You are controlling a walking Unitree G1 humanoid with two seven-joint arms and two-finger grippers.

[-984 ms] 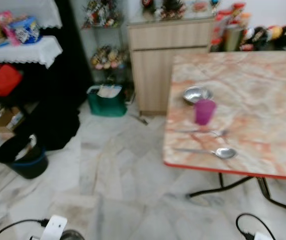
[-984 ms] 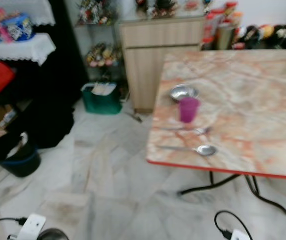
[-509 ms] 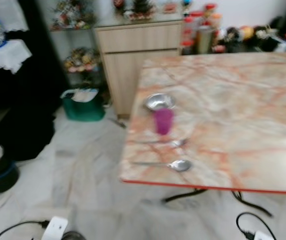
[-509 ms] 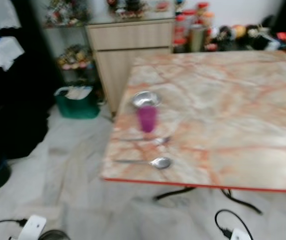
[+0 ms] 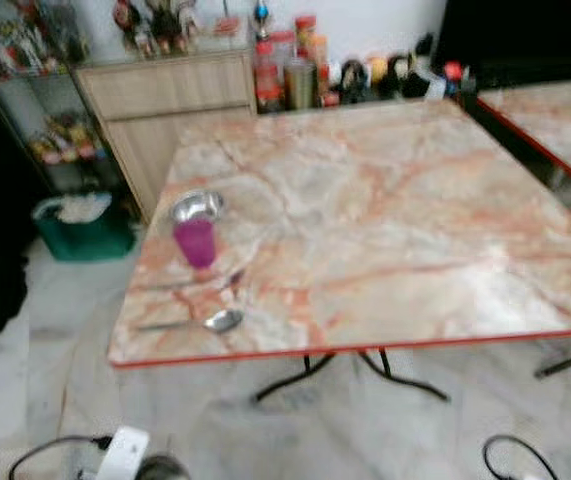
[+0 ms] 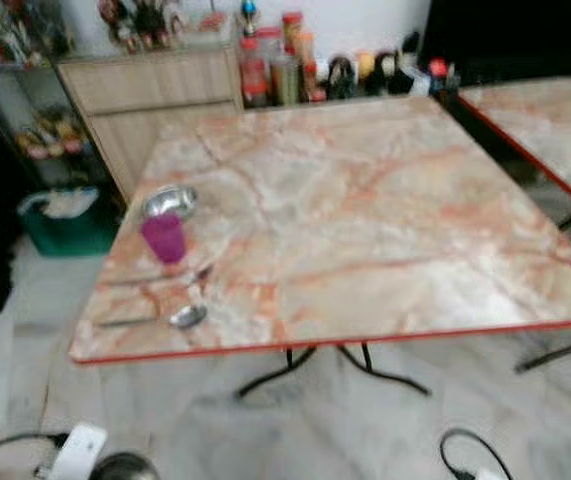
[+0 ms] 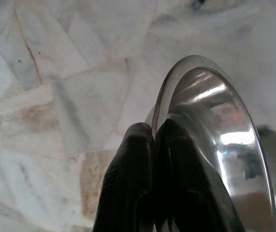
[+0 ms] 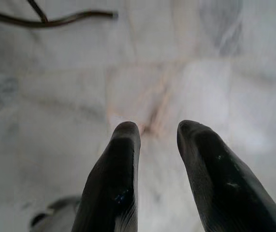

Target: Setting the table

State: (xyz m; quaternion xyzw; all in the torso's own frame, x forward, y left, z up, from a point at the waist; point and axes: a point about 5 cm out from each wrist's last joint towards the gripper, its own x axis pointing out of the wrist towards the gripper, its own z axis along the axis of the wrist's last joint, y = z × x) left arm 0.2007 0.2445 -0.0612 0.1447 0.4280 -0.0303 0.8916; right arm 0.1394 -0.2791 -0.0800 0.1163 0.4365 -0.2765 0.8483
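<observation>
Looking through the head camera, I see the marble-patterned table with its red edge spanning the middle of the frame, and the place setting sits at its left side: a small steel bowl, a purple cup just in front of it and touching or nearly so, then a fork and a spoon lying crosswise nearer the front edge. A second table enters at the upper right, and a wooden cabinet stands at the upper left with jars and bottles beside it along the wall. A green bin sits on the floor at the left.

My wrist views add what the head views lack. The left pincer has its fingers pressed together on the rim of a shiny steel plate, held over the pale tiled floor. The right pincer stands spread with nothing between its fingers, above the same floor, with a dark metal table leg at the upper left of that frame.
</observation>
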